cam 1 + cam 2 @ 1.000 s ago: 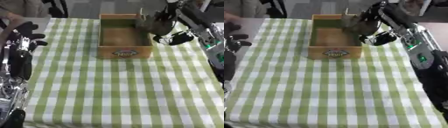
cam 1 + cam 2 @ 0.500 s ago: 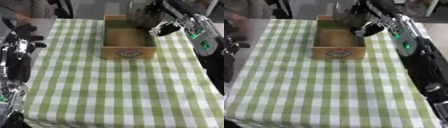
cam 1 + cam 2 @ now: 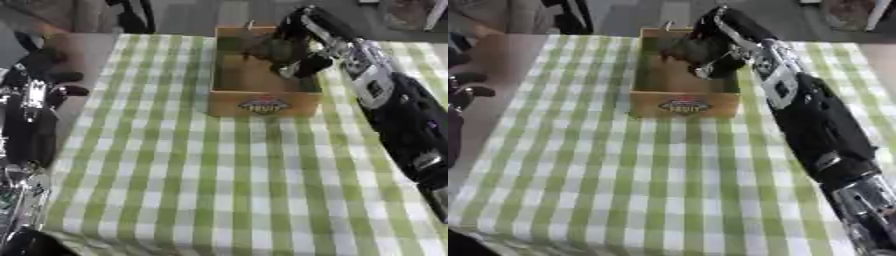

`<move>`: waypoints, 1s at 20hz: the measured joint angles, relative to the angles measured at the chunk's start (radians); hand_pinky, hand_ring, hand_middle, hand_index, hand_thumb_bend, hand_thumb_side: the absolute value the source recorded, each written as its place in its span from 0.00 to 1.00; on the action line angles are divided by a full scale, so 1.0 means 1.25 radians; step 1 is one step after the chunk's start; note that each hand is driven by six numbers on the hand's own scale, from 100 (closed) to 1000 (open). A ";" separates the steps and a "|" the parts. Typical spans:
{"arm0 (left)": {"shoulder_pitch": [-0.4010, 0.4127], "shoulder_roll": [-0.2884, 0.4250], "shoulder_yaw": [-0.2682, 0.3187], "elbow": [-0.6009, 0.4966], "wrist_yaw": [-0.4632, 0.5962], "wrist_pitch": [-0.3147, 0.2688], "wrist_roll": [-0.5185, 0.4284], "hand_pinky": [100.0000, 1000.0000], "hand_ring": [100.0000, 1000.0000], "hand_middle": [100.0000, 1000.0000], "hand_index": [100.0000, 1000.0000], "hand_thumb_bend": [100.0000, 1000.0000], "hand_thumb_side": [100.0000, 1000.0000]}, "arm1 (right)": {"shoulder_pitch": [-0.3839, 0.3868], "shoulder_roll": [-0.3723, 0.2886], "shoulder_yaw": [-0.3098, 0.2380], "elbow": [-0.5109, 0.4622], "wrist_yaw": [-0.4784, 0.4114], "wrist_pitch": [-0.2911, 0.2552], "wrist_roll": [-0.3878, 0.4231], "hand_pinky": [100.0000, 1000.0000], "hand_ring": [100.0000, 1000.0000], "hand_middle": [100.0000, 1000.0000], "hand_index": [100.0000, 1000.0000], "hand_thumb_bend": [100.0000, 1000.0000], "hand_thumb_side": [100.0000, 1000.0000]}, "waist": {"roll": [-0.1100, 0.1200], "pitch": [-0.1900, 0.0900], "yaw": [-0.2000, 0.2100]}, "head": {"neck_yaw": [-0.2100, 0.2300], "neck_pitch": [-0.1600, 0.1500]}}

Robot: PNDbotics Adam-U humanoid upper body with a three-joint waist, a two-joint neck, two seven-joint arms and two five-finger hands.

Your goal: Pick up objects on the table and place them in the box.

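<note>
The right hand is reaching over the far right part of the wooden box, its fingers curling round a dark, rounded object that is hanging inside the box's opening, above its floor; what the object is cannot be made out. The long black and silver right arm is stretching diagonally from the lower right and is covering the box's right wall and much of the green-and-white checked tablecloth on that side. The box, with an oval label on its front panel, is sitting at the far middle of the cloth. The left hand is resting idle at the left edge, off the cloth's side, with fingers relaxed and holding nothing. Dark chair legs are standing beyond the table.
</note>
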 measured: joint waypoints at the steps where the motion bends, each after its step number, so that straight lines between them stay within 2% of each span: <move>1: -0.001 -0.002 0.000 0.000 0.001 0.001 -0.001 0.51 0.58 0.65 0.73 0.27 0.42 | -0.003 0.004 -0.004 0.016 0.010 0.000 -0.005 0.60 0.52 0.20 0.43 0.36 0.06 | 0.001 0.000 0.004 | -0.002 0.000; 10: -0.006 -0.005 -0.010 0.000 0.004 0.005 -0.012 0.51 0.58 0.65 0.73 0.27 0.43 | -0.017 0.020 -0.036 0.139 0.085 -0.007 -0.046 0.61 0.55 0.23 0.47 0.36 0.05 | 0.007 0.005 0.023 | -0.018 0.000; 14: -0.008 -0.006 -0.010 0.000 0.004 0.006 -0.013 0.51 0.58 0.65 0.73 0.26 0.42 | -0.019 0.027 -0.041 0.169 0.095 -0.030 -0.032 0.64 0.60 0.32 0.52 0.36 0.05 | 0.010 0.005 0.025 | -0.021 0.000; 15: -0.009 -0.006 -0.010 0.000 0.004 0.006 -0.013 0.51 0.58 0.65 0.73 0.26 0.42 | -0.021 0.027 -0.043 0.172 0.096 -0.037 -0.024 0.66 0.63 0.38 0.58 0.35 0.04 | 0.010 0.005 0.025 | -0.021 0.000; 16: -0.010 -0.006 -0.010 0.000 0.004 0.006 -0.013 0.51 0.58 0.65 0.73 0.26 0.42 | -0.022 0.027 -0.045 0.174 0.097 -0.042 -0.016 0.67 0.64 0.41 0.62 0.36 0.06 | 0.010 0.005 0.026 | -0.021 0.000; 17: -0.011 -0.006 -0.010 0.000 0.004 0.006 -0.013 0.51 0.58 0.65 0.73 0.26 0.42 | -0.022 0.027 -0.046 0.176 0.097 -0.047 -0.006 0.69 0.68 0.50 0.70 0.37 0.15 | 0.010 0.005 0.026 | -0.021 0.000; 18: -0.011 -0.006 -0.010 0.000 0.004 0.006 -0.013 0.51 0.58 0.65 0.73 0.26 0.42 | -0.022 0.027 -0.046 0.178 0.097 -0.053 0.004 0.71 0.70 0.55 0.74 0.38 0.20 | 0.011 0.005 0.026 | -0.021 0.000; 19: -0.011 -0.006 -0.010 0.000 0.004 0.006 -0.014 0.51 0.58 0.65 0.73 0.26 0.42 | -0.022 0.027 -0.046 0.179 0.097 -0.058 0.017 0.73 0.74 0.65 0.80 0.40 0.29 | 0.011 0.005 0.026 | -0.021 0.000; 20: -0.011 -0.006 -0.010 0.000 0.004 0.006 -0.014 0.51 0.58 0.65 0.73 0.27 0.42 | -0.022 0.027 -0.045 0.179 0.097 -0.064 0.030 0.75 0.75 0.69 0.83 0.42 0.34 | 0.011 0.005 0.025 | -0.021 0.000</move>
